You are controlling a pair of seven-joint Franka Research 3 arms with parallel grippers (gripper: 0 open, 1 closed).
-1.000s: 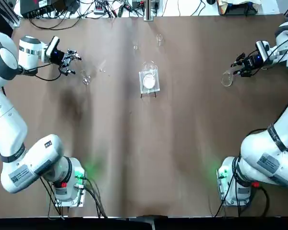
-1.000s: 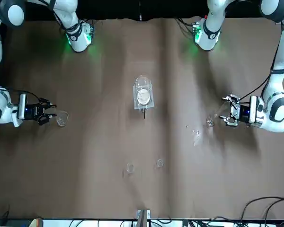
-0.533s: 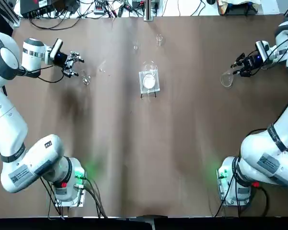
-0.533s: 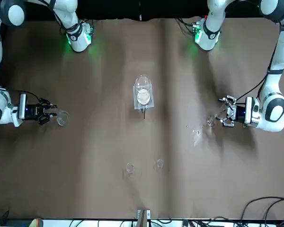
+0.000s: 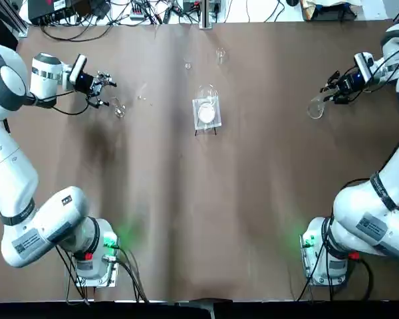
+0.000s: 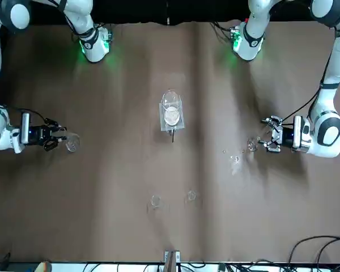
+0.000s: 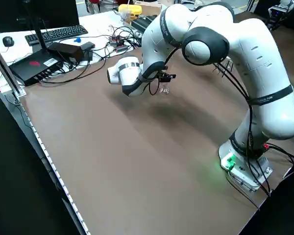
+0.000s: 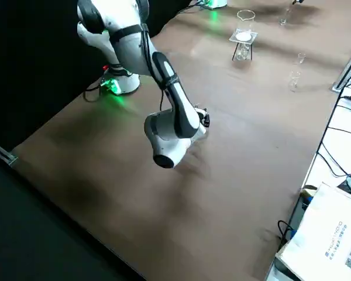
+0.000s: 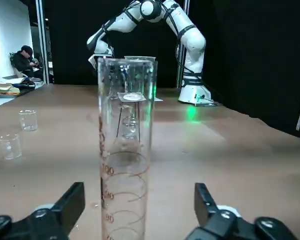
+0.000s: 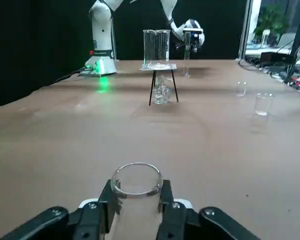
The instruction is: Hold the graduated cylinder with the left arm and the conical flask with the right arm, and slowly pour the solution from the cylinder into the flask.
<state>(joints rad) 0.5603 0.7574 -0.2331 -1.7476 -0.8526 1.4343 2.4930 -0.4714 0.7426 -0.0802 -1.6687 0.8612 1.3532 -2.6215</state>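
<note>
Graduated cylinder (image 9: 126,150) is seen standing upright on the counter (image 5: 199,199), right between the spread fingers of the left end effector (image 9: 135,212), not yet touched on either side. So the grasp is the step in hand: the tube should be kept centred, then closed on gently and evenly so the slender thing isn't tipped. Conical flask (image 10: 136,192) is already pinched at its neck by the right end effector (image 10: 136,200), fingers closed snug against the glass. Well beyond both, a beaker on a stand (image 5: 206,109) and two tiny beakers (image 9: 17,131) should be left alone.
</note>
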